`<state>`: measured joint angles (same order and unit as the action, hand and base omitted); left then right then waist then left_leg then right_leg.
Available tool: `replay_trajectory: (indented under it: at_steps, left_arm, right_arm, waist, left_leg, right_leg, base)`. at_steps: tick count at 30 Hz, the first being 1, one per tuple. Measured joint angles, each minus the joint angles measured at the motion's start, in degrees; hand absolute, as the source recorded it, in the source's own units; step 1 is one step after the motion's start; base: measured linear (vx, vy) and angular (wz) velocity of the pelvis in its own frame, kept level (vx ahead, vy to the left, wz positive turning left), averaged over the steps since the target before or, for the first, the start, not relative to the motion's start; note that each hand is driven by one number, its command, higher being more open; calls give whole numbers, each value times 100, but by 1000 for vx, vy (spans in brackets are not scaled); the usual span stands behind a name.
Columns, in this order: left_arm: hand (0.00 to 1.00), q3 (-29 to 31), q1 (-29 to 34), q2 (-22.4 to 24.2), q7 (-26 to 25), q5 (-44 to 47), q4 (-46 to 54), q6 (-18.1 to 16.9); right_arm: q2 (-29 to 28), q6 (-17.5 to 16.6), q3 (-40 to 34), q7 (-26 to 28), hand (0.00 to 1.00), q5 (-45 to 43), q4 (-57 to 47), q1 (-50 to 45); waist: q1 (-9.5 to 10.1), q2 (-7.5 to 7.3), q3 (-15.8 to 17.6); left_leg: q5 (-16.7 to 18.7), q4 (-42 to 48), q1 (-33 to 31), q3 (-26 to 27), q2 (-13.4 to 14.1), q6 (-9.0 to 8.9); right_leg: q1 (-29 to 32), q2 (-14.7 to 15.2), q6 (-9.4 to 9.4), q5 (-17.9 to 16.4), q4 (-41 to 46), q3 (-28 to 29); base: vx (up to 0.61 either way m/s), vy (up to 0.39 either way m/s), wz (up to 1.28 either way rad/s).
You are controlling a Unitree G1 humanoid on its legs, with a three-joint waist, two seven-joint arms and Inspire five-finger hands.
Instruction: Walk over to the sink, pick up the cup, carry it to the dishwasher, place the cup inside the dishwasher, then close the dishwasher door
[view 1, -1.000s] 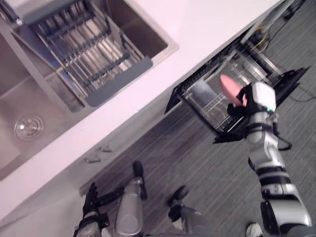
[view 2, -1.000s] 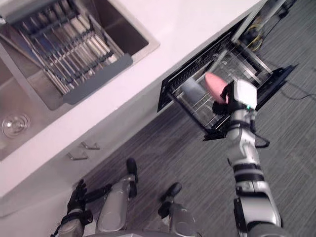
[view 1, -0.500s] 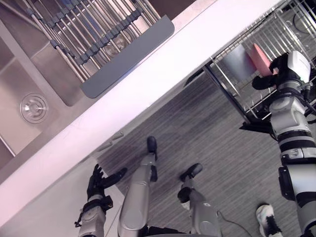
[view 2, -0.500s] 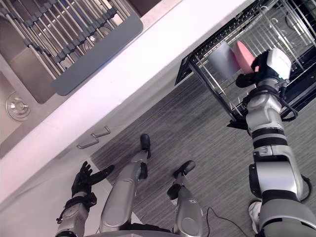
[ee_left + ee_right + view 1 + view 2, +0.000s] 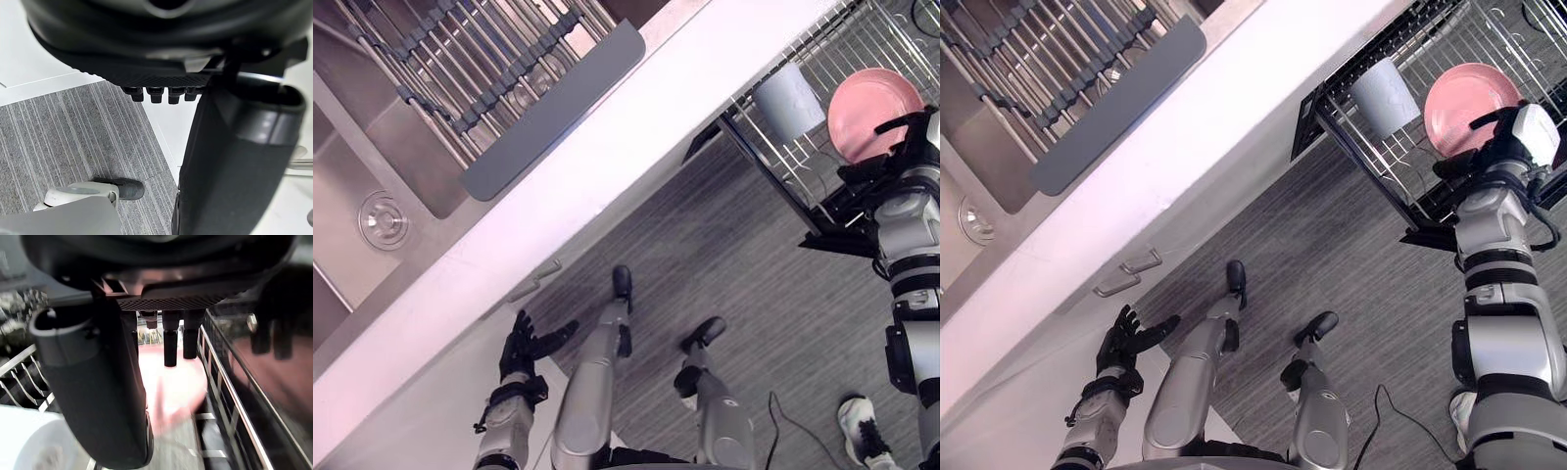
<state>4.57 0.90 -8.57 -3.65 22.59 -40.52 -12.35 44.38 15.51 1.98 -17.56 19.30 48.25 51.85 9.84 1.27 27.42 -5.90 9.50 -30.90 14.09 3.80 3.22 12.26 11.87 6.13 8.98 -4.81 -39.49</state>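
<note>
Robot hand [image 5: 1491, 155] round plate [image 5: 1464, 103] (at rack [image 5: 1398, 164])

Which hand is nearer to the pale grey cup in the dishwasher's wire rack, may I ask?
Right. The right hand, holding a round pink plate, is over the wire rack beside the pale grey cup; the left hand hangs far off by the white cabinet.

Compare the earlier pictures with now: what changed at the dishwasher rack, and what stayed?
The right robot hand has turned the pink plate over the dishwasher rack, its round face now towards the camera; it keeps its hold. The grey cup in the rack and the left robot hand, open, stayed put.
</note>
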Motion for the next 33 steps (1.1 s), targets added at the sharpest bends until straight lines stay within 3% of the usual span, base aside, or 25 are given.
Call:
replay_trajectory:
  at_steps: [8,13,19,20,22,25,29,33]
  left_arm:
    - [100,29,20,12,-9,-116,-24,-2]
    - [100,184,65,14,-9,-374,-86,-9]
    - [100,289,151,-3,-20,-454,-247,-36]
    - [100,287,149,-3,-26,-454,-232,-40]
    - [100,254,149,38,-65,-444,-240,-29]
    - [100,-63,148,112,-216,-333,-272,-29]
    - [100,-674,124,458,-408,-326,-266,-25]
    - [100,-978,36,594,-527,103,-305,22]
  right_arm:
    - [11,-129,-522,-378,100,-243,-887,-444]
    - [-82,-229,-1412,-851,100,-1783,-882,-1216]
    - [-480,-525,-2668,-1450,100,-3799,-842,-1795]
    - [-499,-519,-2705,-1559,0,-3998,-842,-1832]
    - [-506,-444,-2826,-1672,0,-4212,-843,-1832]
    - [-432,-318,-3018,-1806,0,-4468,-843,-1608]
    - [115,-172,-3002,-1666,0,-4426,-847,-916]
    - [368,-97,-2607,-1354,0,-3836,-930,-465]
  waist:
    - [-188,-5,-37]
    - [-343,-20,-198]
    - [-598,-23,-379]
    - [-639,-18,-377]
    - [-714,24,-352]
    - [-759,218,-251]
    - [-758,869,-99]
    - [-580,1229,-24]
  left_leg:
    - [-13,-198,437,52,-55,-19]
    - [-27,-224,690,53,-80,-12]
    - [16,-143,567,258,-15,-40]
    - [-2,-166,452,337,22,-58]
    - [-100,-287,352,420,23,-73]
    - [-212,-471,299,612,-14,-54]
    - [-411,-700,52,732,-172,142]
    - [-472,-817,-62,682,-280,170]
  right_leg:
    - [-295,63,1,-5,66,53]
    - [-538,102,4,-3,104,207]
    - [-296,138,12,-3,144,544]
    - [-99,151,49,26,164,652]
    - [132,161,5,65,180,778]
    - [422,208,-12,164,186,1007]
    - [863,298,66,406,130,1223]
    - [1145,365,92,534,51,1445]
  base:
    - [-17,93,-2]
    - [34,76,3]
    - [-37,65,-20]
    - [-97,65,-37]
    - [-98,71,-34]
    - [-53,68,-32]
    - [-18,76,-18]
    - [28,61,-20]
